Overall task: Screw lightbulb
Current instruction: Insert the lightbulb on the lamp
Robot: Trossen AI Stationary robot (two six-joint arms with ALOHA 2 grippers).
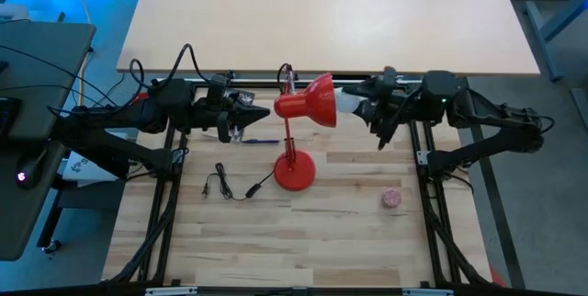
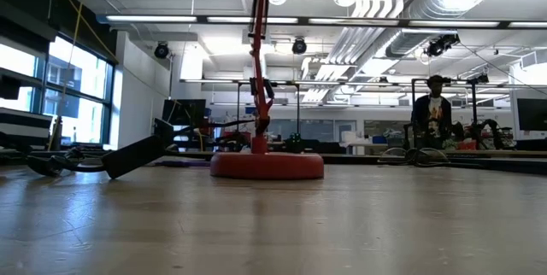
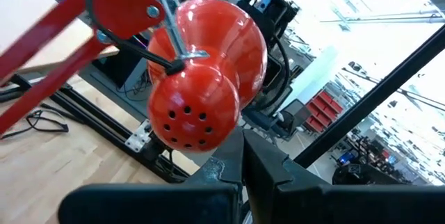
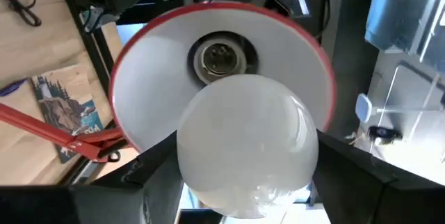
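One light, fragile white glass lightbulb [image 4: 247, 140] is sitting in your right gripper [image 4: 243, 175], just before the red metal lamp's shade [image 4: 139, 99]. You are grasping its smooth round globe, so keep pressure gentle. Your left gripper [image 3: 240, 165] is clenched empty behind the shade.

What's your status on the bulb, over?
Right hand holding small white pear-shaped lightbulb at red lamp shade mouth. Socket empty, bulb not seated. Left hand shut behind shade. Path clear.
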